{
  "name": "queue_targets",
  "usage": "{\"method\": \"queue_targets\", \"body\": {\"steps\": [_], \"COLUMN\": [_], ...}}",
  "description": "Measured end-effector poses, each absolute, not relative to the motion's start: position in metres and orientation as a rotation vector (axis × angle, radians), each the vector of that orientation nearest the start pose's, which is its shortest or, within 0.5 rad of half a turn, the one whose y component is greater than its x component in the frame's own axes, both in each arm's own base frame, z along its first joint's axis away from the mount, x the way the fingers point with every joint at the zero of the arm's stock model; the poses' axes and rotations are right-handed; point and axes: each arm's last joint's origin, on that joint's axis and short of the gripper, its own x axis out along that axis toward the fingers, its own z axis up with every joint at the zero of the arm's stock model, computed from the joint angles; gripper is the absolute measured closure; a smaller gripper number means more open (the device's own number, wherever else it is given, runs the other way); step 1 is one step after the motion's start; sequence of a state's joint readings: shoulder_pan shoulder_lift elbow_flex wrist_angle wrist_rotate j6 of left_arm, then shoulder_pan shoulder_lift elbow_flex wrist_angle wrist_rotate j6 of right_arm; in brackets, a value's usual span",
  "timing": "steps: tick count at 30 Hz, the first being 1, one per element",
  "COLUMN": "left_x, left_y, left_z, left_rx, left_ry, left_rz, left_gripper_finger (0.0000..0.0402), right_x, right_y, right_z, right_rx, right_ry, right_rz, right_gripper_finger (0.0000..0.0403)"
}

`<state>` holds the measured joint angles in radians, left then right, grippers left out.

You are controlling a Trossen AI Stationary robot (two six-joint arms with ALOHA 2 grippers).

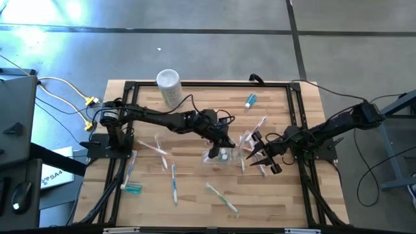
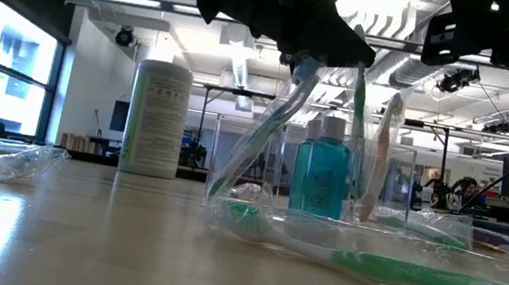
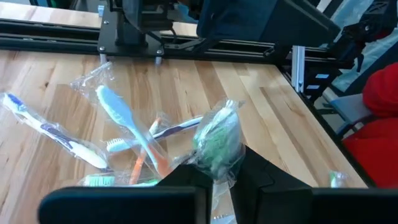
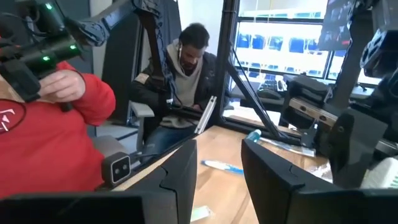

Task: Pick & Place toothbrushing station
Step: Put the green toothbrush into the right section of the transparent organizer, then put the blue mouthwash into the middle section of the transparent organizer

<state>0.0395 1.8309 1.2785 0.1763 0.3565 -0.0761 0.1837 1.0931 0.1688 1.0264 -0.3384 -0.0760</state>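
Observation:
A small clear cup (image 1: 218,156) stands mid-table. In the low view (image 2: 310,176) it holds a teal bottle (image 2: 318,177) and several upright toothbrushes. My left gripper (image 1: 224,144) hangs just over the cup, shut on a wrapped green toothbrush (image 3: 217,140). My right gripper (image 1: 265,159) is open and empty, just right of the cup, beside a bunch of wrapped toothbrushes (image 1: 250,143) lying on the table. Its fingers (image 4: 186,168) have nothing between them. My left gripper pinches the wrapped green toothbrush between its two fingers (image 3: 202,183), and the green head in its wrapper (image 3: 219,134) sticks out past the fingertips. The fingers come mostly from the left side. In the low view the brush (image 2: 261,133) slants down from the gripper into the cup.
A tall white cylinder (image 1: 169,84) stands at the far edge. Wrapped toothbrushes (image 1: 174,182) (image 1: 222,198) (image 1: 153,146) and teal tubes (image 1: 132,188) (image 1: 250,100) lie scattered on the wooden table (image 1: 292,195). Black frame rails border it. People show beyond the table's near side.

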Motion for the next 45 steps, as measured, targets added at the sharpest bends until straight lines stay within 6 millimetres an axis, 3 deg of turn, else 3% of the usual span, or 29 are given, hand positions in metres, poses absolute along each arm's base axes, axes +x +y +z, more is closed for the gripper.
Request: {"method": "queue_targets", "body": {"steps": [10, 16, 23, 28, 35, 40, 45], "left_x": [0.417, 0.417, 0.417, 0.42, 0.422, 0.422, 0.4], "left_y": [0.007, 0.001, 0.002, 0.002, -0.004, -0.01, -0.016], "left_z": [0.242, 0.244, 0.254, 0.266, 0.302, 0.354, 0.41], "left_rx": [-0.144, -0.137, -0.121, -0.062, -0.004, 0.078, 0.1], "left_ry": [0.404, 0.386, 0.324, 0.348, 0.42, 0.376, 0.504], "left_rz": [-0.248, -0.264, -0.258, -0.264, -0.293, -0.28, -0.196], "left_gripper_finger": [0.0302, 0.0238, 0.0147, 0.0118, 0.0114, 0.0114, 0.0114], "right_x": [0.184, 0.184, 0.184, 0.184, 0.184, 0.183, 0.181], "right_y": [0.044, 0.044, 0.043, 0.043, 0.043, 0.043, 0.043], "right_z": [0.187, 0.186, 0.186, 0.185, 0.186, 0.189, 0.194], "right_rx": [-0.081, -0.081, -0.079, -0.079, -0.104, -0.114, -0.115], "right_ry": [-0.113, -0.101, -0.094, -0.091, -0.099, -0.126, -0.15], "right_rz": [0.518, 0.518, 0.493, 0.495, 0.495, 0.494, 0.493], "right_gripper_finger": [0.0284, 0.0284, 0.0284, 0.0284, 0.0284, 0.0284, 0.0284]}}
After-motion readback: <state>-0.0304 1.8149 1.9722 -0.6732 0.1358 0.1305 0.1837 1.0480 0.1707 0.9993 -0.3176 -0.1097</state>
